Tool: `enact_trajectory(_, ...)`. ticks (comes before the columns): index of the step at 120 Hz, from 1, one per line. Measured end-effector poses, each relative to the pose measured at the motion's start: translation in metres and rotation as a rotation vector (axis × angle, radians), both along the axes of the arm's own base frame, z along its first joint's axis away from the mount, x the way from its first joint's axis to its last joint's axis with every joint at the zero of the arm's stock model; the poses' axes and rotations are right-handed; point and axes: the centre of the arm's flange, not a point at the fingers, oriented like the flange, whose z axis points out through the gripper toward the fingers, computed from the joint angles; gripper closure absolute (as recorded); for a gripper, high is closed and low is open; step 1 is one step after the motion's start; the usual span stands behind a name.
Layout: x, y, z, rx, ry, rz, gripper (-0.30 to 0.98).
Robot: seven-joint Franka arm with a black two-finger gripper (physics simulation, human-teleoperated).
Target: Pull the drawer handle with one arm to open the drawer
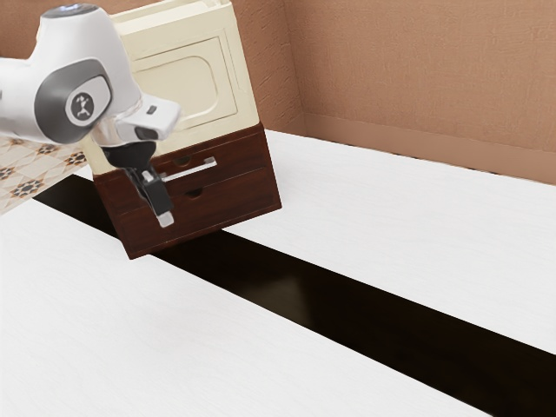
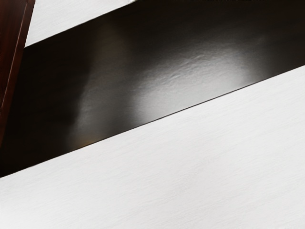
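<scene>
Clearly 1 handle (image 1: pixel 193 168), exterior view

One cabinet (image 1: pixel 236 82), two drawers (image 1: pixel 234 198), one handle (image 1: pixel 193 169) — and one table (image 1: pixel 391 213) with one dark stripe (image 1: pixel 373 314).

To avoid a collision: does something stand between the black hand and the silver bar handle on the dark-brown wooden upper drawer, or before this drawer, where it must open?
Nothing visible stands between the hand and the handle. Before the drawer is the hand itself, but no other visible obstacle.
</scene>
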Motion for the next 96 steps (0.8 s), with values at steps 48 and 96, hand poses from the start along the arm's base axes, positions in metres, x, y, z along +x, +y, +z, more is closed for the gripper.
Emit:
enact_trajectory(48,0.069,-0.031,-0.007,0.036,-0.034,-0.216,0.0)
enact_trajectory(96,0.081,0.01,-0.034,0.046,-0.017,-0.211,0.0)
